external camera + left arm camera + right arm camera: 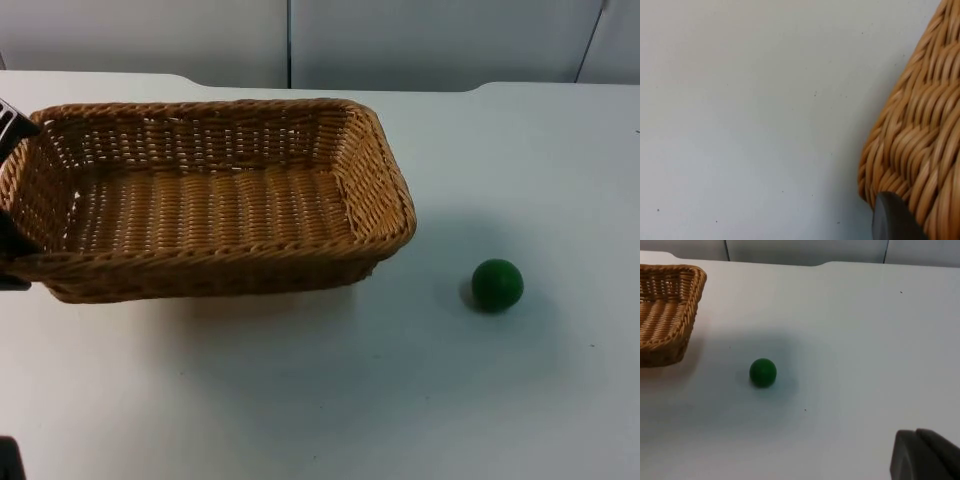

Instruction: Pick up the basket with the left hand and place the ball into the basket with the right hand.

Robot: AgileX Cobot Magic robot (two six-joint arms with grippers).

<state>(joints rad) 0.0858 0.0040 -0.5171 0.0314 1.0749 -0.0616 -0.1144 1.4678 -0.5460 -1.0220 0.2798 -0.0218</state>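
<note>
While one rectangular woven wicker basket (210, 195) and one small green ball (497, 284) were counted on the white table top (400, 400), nothing was seen inside the basket. The left gripper (12, 200) was placed at the basket's short end wall, with a black fingertip (892, 220) pressed against the outer weave; a firm clamp on the wall could not be told. The right gripper (925, 455) was held over the table, its opening not discernible, with the ball well ahead of it and the basket farther off beyond the ball.
</note>
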